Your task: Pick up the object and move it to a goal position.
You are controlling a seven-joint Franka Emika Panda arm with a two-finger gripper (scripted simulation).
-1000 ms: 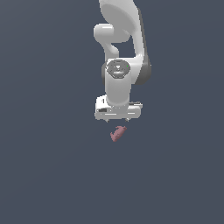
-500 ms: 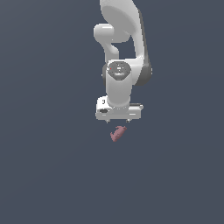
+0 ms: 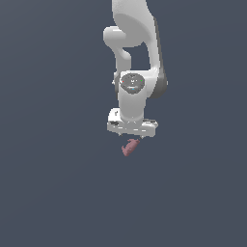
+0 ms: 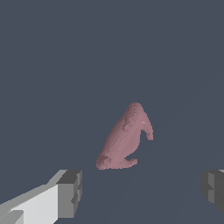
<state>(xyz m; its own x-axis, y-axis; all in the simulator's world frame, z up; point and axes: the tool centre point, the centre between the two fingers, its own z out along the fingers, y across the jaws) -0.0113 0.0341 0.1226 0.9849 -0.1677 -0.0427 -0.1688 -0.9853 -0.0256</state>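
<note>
The object (image 3: 129,146) is a small dusty-pink curved lump lying on the flat dark grey floor, just below the white hand. In the wrist view the object (image 4: 126,139) lies ahead of the fingers, between their lines and apart from both. My gripper (image 3: 131,136) hangs straight down over the object. In the wrist view my gripper (image 4: 142,192) is open wide and empty, with one grey fingertip (image 4: 70,192) on one side and the other at the frame's edge. The fingertips are mostly hidden under the hand in the exterior view.
The white arm (image 3: 135,48) rises from the hand up out of the exterior view's top. The plain dark grey floor (image 3: 58,183) runs all around the object. No goal marker shows.
The hand has come down slightly toward the object. The object has not moved.
</note>
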